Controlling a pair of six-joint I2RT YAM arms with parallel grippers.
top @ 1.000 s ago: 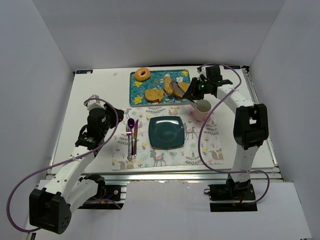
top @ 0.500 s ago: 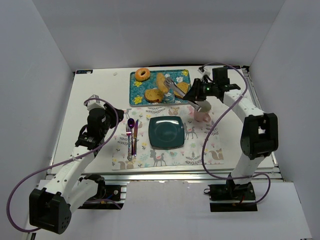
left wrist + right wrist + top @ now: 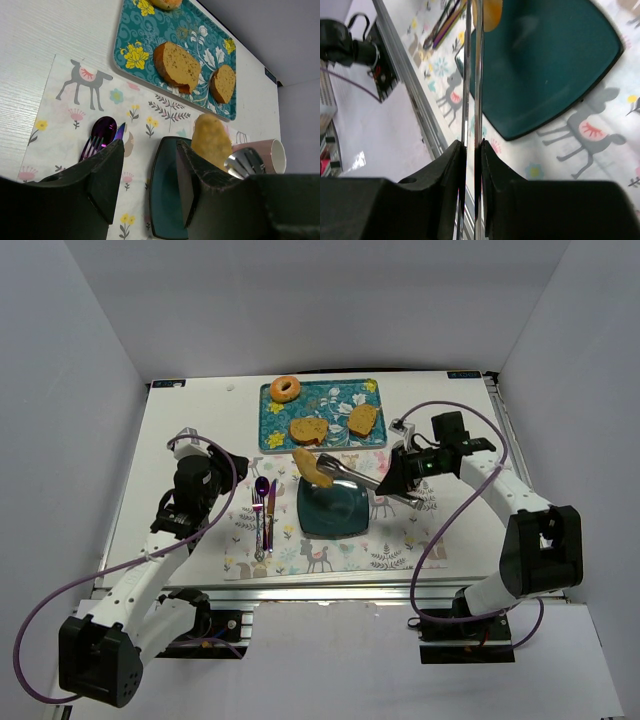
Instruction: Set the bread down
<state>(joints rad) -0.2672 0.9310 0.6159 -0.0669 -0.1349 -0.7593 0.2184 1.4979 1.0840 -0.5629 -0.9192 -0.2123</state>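
Note:
My right gripper [image 3: 393, 480] is shut on metal tongs [image 3: 355, 477], and the tongs pinch a golden piece of bread [image 3: 313, 466] above the far left part of the dark teal plate [image 3: 335, 518]. In the right wrist view the tongs [image 3: 472, 100] run between the gripper [image 3: 470, 150] jaws to the bread [image 3: 487, 12] over the plate [image 3: 545, 65]. My left gripper [image 3: 222, 478] is open and empty, left of the plate; its view [image 3: 150, 185] shows the bread [image 3: 211, 140], tongs [image 3: 245, 161] and plate [image 3: 167, 195].
A teal flowered tray [image 3: 330, 400] at the back holds two bread slices [image 3: 308, 430] and a bagel [image 3: 285, 389]. A purple fork, knife and spoon [image 3: 263, 512] lie on the placemat left of the plate. A pink cup [image 3: 262, 150] stands right of the plate.
The right gripper lifted the bread off the tray with the tongs and carried it toward me to above the plate. The left arm has not moved.

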